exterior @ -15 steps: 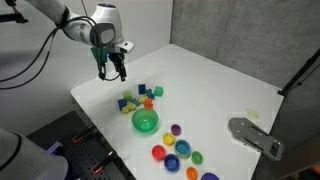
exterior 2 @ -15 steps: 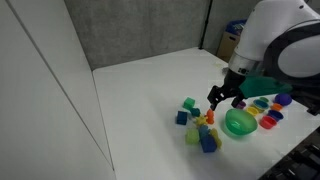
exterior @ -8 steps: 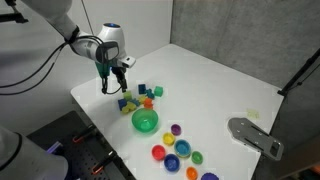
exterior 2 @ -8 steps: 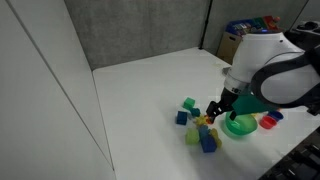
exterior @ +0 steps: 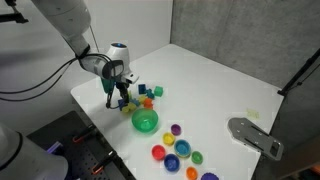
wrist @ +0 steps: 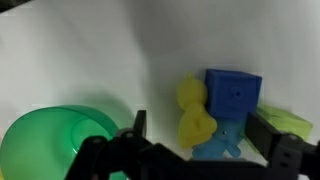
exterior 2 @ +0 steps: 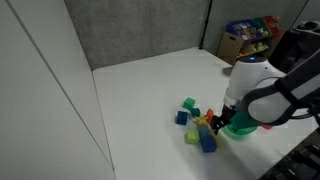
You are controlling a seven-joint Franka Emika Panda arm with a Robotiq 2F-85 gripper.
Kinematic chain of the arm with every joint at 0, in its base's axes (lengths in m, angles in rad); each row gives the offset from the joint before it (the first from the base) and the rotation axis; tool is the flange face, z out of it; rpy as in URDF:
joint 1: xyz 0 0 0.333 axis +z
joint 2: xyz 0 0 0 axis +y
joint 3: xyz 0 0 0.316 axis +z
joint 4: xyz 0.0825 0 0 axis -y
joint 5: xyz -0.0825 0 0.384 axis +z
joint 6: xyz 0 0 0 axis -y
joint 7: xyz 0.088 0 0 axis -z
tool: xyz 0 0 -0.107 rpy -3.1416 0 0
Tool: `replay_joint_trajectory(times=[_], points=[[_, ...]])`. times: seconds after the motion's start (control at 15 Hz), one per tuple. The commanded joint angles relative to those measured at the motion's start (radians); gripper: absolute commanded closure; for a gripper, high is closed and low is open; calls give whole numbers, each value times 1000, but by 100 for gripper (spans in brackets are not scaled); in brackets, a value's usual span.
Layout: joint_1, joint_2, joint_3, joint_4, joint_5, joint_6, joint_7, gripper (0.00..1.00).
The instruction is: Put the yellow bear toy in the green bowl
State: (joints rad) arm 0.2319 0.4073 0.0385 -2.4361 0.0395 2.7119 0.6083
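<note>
You have the gripper (wrist: 205,142) down at the block cluster with its jaws spread wide and nothing in them, set that way, I'd say, to straddle the yellow bear toy (wrist: 195,112). The bear stands near the green bowl (wrist: 30,135), tight against a blue block (wrist: 233,92) on the side away from the bowl. What shows of the bowl's inside is bare.

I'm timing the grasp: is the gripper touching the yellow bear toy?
Apart. In the wrist view the yellow bear toy stands between the fingers of the open gripper, with bare white table visible between it and the nearer finger.
</note>
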Motion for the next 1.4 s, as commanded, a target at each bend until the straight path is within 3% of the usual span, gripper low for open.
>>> replay_joint_trajectory(times=[0.0, 0.53, 1.33], points=[[52, 58, -47, 29, -10, 29, 34, 0], [157, 132, -170, 85, -41, 72, 89, 0], [240, 180, -203, 117, -26, 159, 165, 0]])
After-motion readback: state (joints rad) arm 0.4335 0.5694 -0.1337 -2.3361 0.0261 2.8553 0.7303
